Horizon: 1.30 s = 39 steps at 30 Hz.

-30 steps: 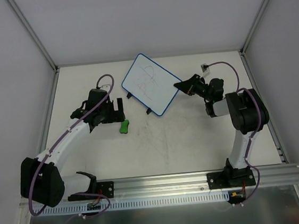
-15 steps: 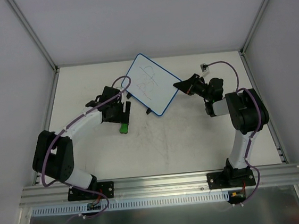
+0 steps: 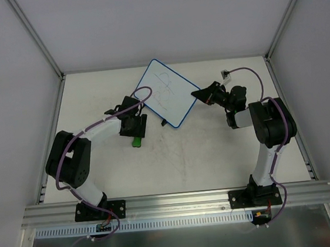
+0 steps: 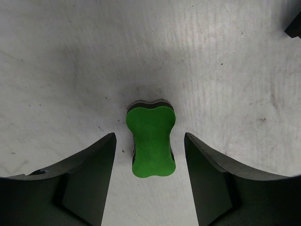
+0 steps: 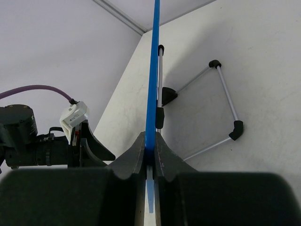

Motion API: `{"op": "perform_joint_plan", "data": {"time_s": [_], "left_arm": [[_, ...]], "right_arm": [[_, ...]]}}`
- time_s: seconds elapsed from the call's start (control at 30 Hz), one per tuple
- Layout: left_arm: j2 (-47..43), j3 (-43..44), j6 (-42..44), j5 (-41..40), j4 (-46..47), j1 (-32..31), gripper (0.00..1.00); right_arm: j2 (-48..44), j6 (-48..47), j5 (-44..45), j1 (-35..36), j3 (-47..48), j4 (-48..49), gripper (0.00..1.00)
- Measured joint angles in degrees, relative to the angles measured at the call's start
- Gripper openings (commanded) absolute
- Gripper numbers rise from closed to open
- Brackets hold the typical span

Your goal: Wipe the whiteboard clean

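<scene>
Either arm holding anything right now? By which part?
Right gripper is shut on the whiteboard, pinching its blue rim edge-on. Left gripper holds nothing: its jaws straddle the green eraser, gaps both sides.

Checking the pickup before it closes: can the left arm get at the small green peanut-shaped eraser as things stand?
Probably yes. The left claw hangs over the green peanut-shaped eraser, a finger on either side, with nothing else between them.

whiteboard (image 3: pixel 163 91): smooth white face, blue plastic rim
eraser (image 4: pixel 151 141): matt green top
table (image 4: pixel 70 56): matt white, finely scratched
wire stand (image 5: pixel 225 93): bare metal
</scene>
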Motion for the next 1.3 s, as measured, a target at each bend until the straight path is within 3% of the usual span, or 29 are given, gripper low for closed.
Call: {"op": "perform_joint_plan", "data": {"time_s": [0.7,0.8,1.3], "left_arm": [[2.14,-0.02,-5.03,-1.01,2.12,-0.59,0.55],[2.14,-0.02,-5.16,-1.14,2.16,-0.59,0.48],[2.14,-0.68,-5.57,-1.18,2.64,-0.59,0.43]], "right_arm": [[0.28,0.04,-0.15,0.02,0.24,0.04,0.0],[0.52,0.13,-0.22,0.02,0.44,0.07,0.0],[0.74,0.22,-0.37,0.0,0.68,0.09,0.0]]}}
